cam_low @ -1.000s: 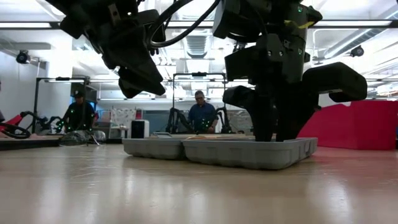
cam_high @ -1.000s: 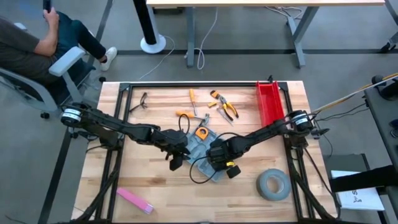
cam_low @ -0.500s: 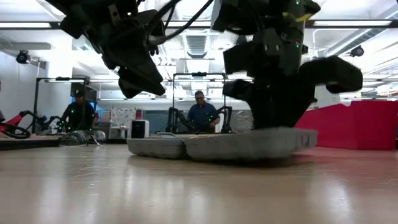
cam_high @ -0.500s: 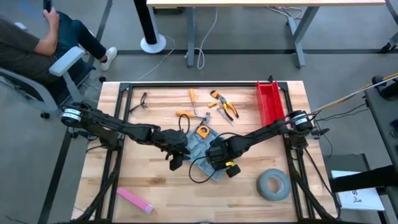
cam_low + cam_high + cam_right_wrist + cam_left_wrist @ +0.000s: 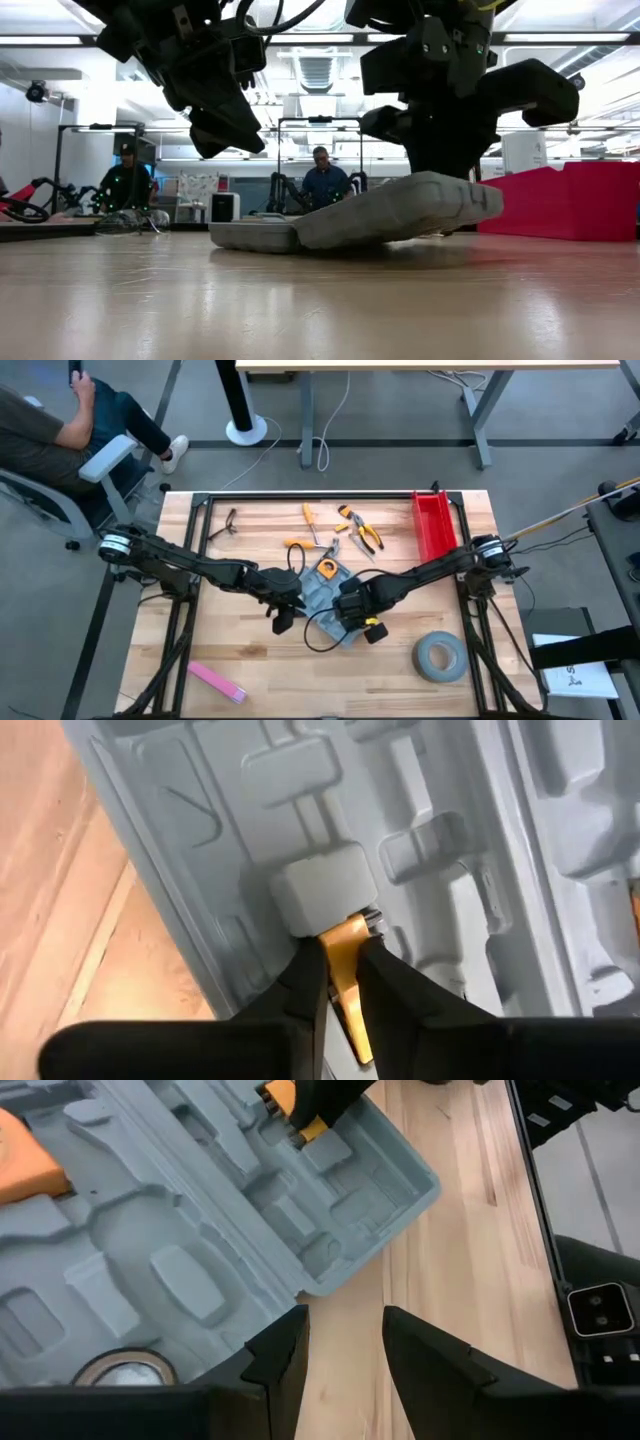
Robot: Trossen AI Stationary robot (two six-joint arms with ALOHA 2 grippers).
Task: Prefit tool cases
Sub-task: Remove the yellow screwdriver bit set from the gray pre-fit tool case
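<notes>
Gripping a small yellow-orange piece, the right gripper (image 5: 338, 982) has its fingers (image 5: 300, 985) pinched on it right at a pale block in a moulded recess of the tool case (image 5: 325, 605). Case is open, blue-grey, recesses up, lying mid-table. Low view: the half under the right gripper (image 5: 440, 165) is tilted up off the table (image 5: 250, 660), outer edge raised, hinge side down; the other half of the case (image 5: 250, 235) lies flat.

Left gripper (image 5: 345, 1345) hovers just off the case's edge, on the side away from the red bin (image 5: 434, 525), fingers (image 5: 283, 1355) apart, holding nothing; bare wood shows between them. Orange object (image 5: 324, 572) sits in the case half nearer the pliers (image 5: 362, 532).

Beyond the case, toward the table's far edge: pliers and screwdriver (image 5: 310, 520). Grey tape roll (image 5: 439, 657) sits near the case, below the red bin. Pink strip (image 5: 216, 682) lies well apart from the case at the table's near left corner.
</notes>
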